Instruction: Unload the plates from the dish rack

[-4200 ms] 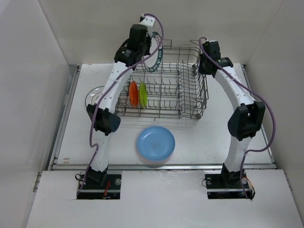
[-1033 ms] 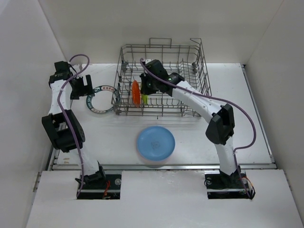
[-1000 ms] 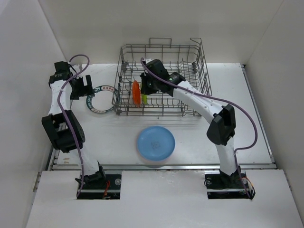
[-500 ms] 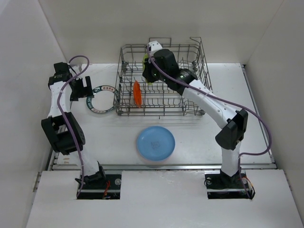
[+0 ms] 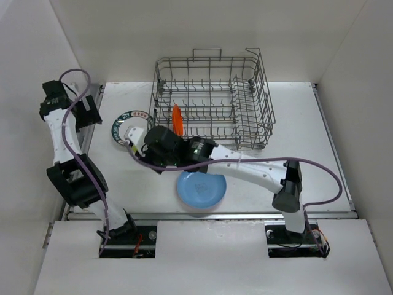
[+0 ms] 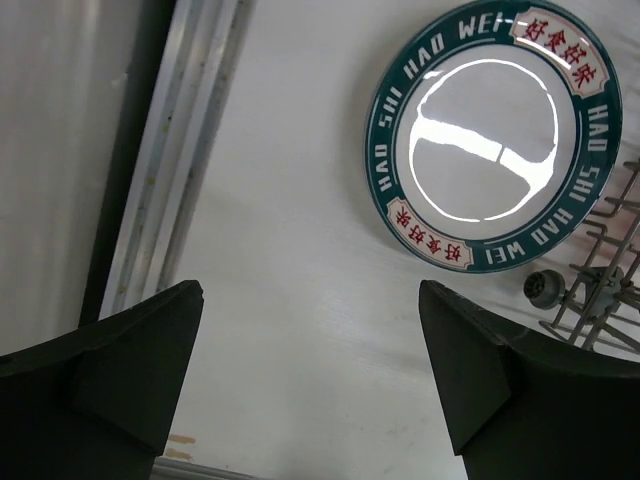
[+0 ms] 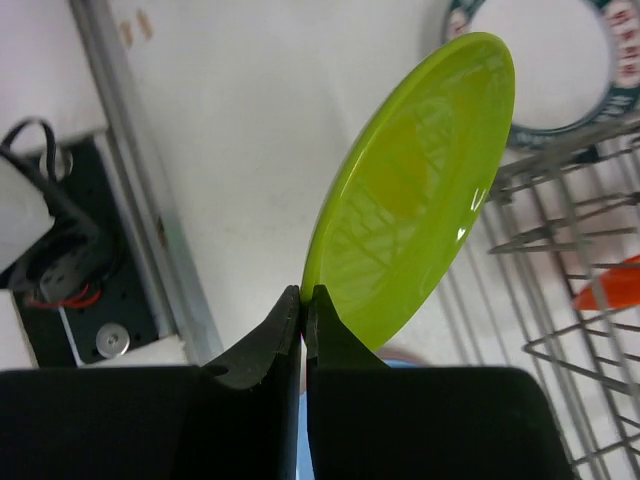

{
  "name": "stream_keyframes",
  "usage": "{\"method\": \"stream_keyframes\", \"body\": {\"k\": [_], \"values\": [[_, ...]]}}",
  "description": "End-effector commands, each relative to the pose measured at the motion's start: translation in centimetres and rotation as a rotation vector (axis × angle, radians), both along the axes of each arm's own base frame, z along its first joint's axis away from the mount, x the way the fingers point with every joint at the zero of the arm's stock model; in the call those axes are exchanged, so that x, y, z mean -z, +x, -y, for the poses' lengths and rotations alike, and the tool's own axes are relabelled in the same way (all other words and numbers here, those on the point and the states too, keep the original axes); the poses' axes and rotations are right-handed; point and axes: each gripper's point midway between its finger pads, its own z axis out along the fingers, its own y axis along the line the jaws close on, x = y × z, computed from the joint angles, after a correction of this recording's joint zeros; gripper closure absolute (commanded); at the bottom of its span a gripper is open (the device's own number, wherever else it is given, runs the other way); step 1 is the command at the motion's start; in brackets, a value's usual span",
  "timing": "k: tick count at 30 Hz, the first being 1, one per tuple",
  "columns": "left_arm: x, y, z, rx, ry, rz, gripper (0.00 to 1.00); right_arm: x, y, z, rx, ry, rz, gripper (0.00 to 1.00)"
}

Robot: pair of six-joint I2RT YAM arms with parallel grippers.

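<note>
Top external view, left to right: left gripper (image 5: pixel 83 110) raised at the far left edge of the table (image 5: pixel 295 166), fingers spread wide with nothing between them, as seen in the left wrist view, gripper (image 6: pixel 310 385) above bare table. Just to its right, teal-rim plate (image 5: pixel 130 126) lying flat on the table, close beside the dish rack's left side; same plate (image 6: pixel 488 135) in the left wrist view, with a corner of rack wire (image 6: pixel 600 285) at its lower right. Next, right gripper (image 5: pixel 140 146) reaching left across the front of the dish rack (image 5: pixel 212 101), just in front of the teal-rim plate. In the right wrist view, fingers (image 7: pixel 272 345) pressed onto the lower rim of the green plate (image 7: pixel 410 195), held on edge above the table. Orange plate (image 5: pixel 177 119) upright at the left end of the dish rack. Light blue plate (image 5: pixel 201 188) flat on the table in front of the rack, partly under the right arm.
</note>
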Motion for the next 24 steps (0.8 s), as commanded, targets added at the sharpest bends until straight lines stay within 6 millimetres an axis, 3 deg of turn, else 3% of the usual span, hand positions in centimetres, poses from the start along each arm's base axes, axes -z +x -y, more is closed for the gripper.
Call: {"method": "stream_keyframes", "body": {"k": [1,3,6,7,9,10,12,15,18,20,22,24], "values": [[-5.2,-1.4,0.0,-0.042,0.010,0.106,0.12,3.4,-1.4,-0.3,-0.047,-0.122,0.036,1.00],[-5.2,-2.2,-0.1,-0.041,0.018,0.105,0.12,6.3,-2.6,-0.5,-0.071,-0.182,0.016,1.00],[-6.2,-3.0,0.2,-0.025,0.044,0.130,0.11,8.9,-3.8,-1.2,-0.103,-0.224,-0.001,1.00],[-6.0,-3.3,0.4,-0.025,0.041,0.125,0.11,10.7,-3.8,-1.3,-0.104,-0.251,-0.011,1.00],[-6.2,-3.5,0.4,-0.017,0.054,0.136,0.11,12.2,-3.3,-1.6,-0.078,-0.273,-0.008,1.00],[-6.3,-3.8,0.6,-0.017,0.056,0.140,0.10,14.2,-3.0,-1.9,-0.070,-0.304,-0.010,1.00],[-6.4,-3.7,0.8,-0.009,0.048,0.144,0.10,15.5,-2.6,-2.3,-0.049,-0.321,-0.009,1.00],[-7.4,-3.7,1.2,0.014,0.041,0.163,0.10,16.5,-2.2,-3.4,-0.029,-0.317,-0.018,0.99],[-8.1,-3.6,1.4,0.020,0.039,0.176,0.10,17.0,-3.7,-4.1,-0.094,-0.297,-0.084,0.86],[-8.4,-3.5,1.3,0.021,0.044,0.184,0.10,17.4,-4.7,-4.2,-0.127,-0.294,-0.126,0.71],[-9.0,-3.3,1.6,0.033,0.038,0.203,0.10,17.3,-4.8,-4.5,-0.128,-0.279,-0.138,0.65],[-9.2,-3.3,2.0,0.047,0.022,0.211,0.10,16.4,-4.9,-4.7,-0.140,-0.249,-0.164,0.51]]}}
